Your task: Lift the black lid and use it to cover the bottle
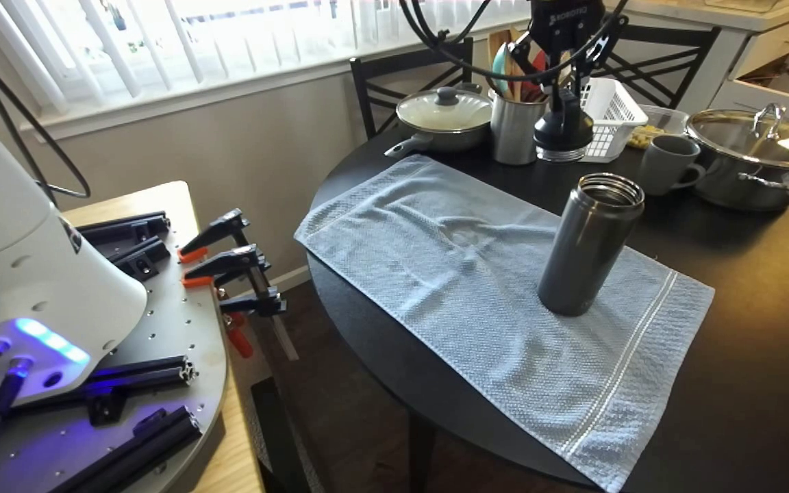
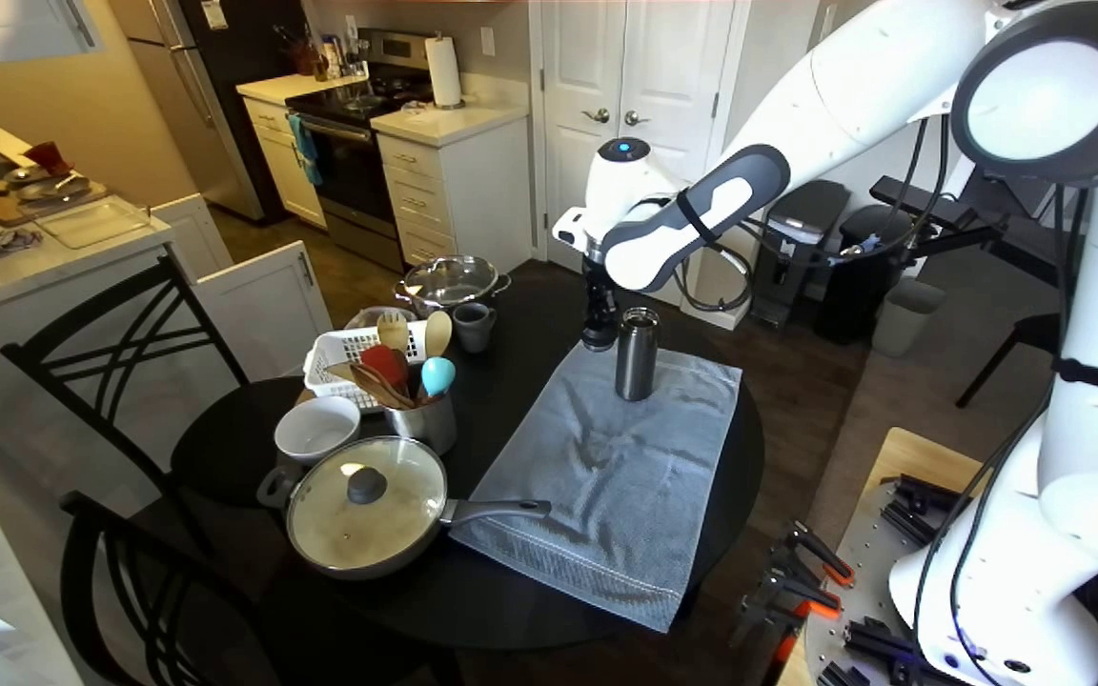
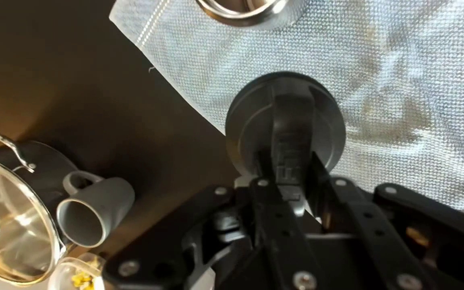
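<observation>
- Lining up the black screw lid (image 1: 564, 130) with the dark metal bottle (image 1: 585, 248) looks like the step in hand: the lifting is done, the covering not yet.
- The Robotiq gripper (image 3: 290, 164) is narrow, its fingertips pinching the lid's raised handle (image 3: 292, 108).
- The lid hangs in the air near the bottle, apart from it and to one side of its mouth.
- Next, I judge, it should go across until centred above that mouth, then straight down, kept level.
- It points handle up, pale ringed collar (image 1: 561, 156) down, roughly level.
- The bottle stands on the blue-grey towel (image 1: 429, 274), long axis upright, threaded mouth facing up.
</observation>
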